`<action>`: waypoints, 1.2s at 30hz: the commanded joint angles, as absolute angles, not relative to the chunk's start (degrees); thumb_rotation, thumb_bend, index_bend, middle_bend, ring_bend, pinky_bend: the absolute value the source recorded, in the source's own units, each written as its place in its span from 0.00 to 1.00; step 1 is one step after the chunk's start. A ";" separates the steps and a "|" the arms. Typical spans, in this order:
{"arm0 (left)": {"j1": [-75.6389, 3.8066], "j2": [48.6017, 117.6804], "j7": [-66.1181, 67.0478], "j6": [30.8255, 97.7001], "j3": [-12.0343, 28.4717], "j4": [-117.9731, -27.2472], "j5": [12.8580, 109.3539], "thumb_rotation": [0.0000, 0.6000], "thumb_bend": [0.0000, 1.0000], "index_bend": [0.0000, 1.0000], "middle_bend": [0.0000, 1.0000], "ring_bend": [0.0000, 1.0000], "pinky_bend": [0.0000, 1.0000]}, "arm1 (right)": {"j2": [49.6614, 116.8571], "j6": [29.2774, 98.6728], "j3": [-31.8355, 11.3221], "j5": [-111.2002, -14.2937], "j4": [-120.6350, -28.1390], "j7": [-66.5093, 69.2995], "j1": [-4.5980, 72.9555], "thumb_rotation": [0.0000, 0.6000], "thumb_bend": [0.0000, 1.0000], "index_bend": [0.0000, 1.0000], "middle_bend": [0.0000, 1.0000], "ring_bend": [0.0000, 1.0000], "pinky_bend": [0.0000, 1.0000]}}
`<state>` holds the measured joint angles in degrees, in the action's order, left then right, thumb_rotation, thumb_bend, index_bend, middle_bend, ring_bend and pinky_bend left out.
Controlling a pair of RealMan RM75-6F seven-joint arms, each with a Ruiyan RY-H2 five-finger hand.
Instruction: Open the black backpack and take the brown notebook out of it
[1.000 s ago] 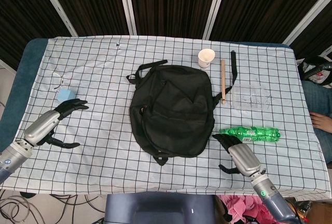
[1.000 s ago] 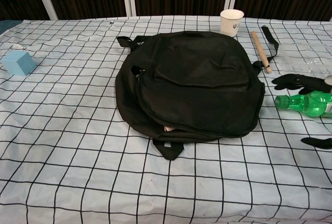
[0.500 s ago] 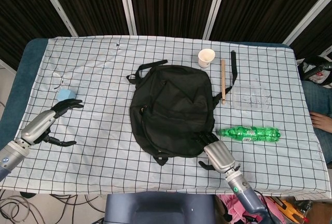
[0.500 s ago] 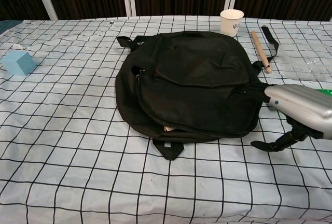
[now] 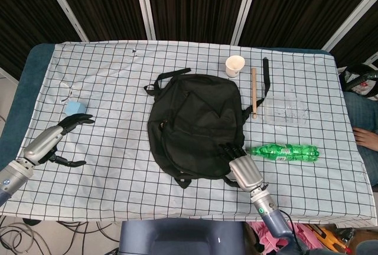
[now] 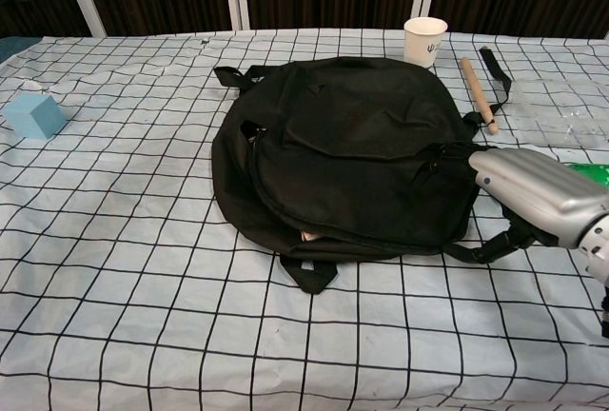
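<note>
Since a second ago the right hand (image 5: 239, 163) has swung in from beside the green plastic bottle (image 5: 283, 151) to the backpack's near right edge, while the left hand (image 5: 59, 137) has barely shifted. A checked tablecloth (image 5: 106, 172) covers the table, and the black backpack (image 5: 195, 124) lies flat at its middle, still zipped along most of its edge, with a sliver of something pale showing at the near seam in the chest view; the brown notebook itself cannot be seen. The right hand's dark fingers (image 6: 447, 159) lie against the bag's side fabric, thumb under the lower edge, but whether they actually grip anything I cannot tell. The left hand hovers above the cloth well left of the bag, fingers spread and holding nothing, just beside a light blue cube (image 5: 74, 108). Beyond the bag stand a clear plastic container (image 5: 286, 112), a wooden stick (image 5: 254, 92) and a white paper cup (image 5: 234, 65).
</note>
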<state>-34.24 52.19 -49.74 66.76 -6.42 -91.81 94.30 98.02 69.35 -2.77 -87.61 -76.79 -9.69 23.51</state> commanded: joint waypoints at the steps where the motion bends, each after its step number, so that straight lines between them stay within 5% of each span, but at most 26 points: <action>1: -34.16 52.30 -49.67 66.41 -6.24 -91.78 94.31 1.00 0.10 0.16 0.08 0.00 0.00 | 98.30 69.44 -2.71 -87.68 -76.50 -9.32 23.56 1.00 0.21 0.29 0.10 0.08 0.12; 29: -32.93 51.15 -48.97 64.74 -4.52 -92.60 94.37 1.00 0.10 0.15 0.08 0.00 0.00 | 104.16 69.65 -3.55 -86.28 -75.40 -11.64 23.85 1.00 0.21 0.29 0.09 0.06 0.12; 36: -32.87 51.17 -49.10 64.20 -4.31 -92.50 94.62 1.00 0.10 0.15 0.08 0.00 0.00 | 103.86 70.89 -3.94 -87.07 -74.49 -10.55 24.01 1.00 0.35 0.33 0.10 0.07 0.12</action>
<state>-32.87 51.17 -49.10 64.19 -4.32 -92.50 94.63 104.00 70.77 -3.85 -86.97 -74.38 -10.67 23.99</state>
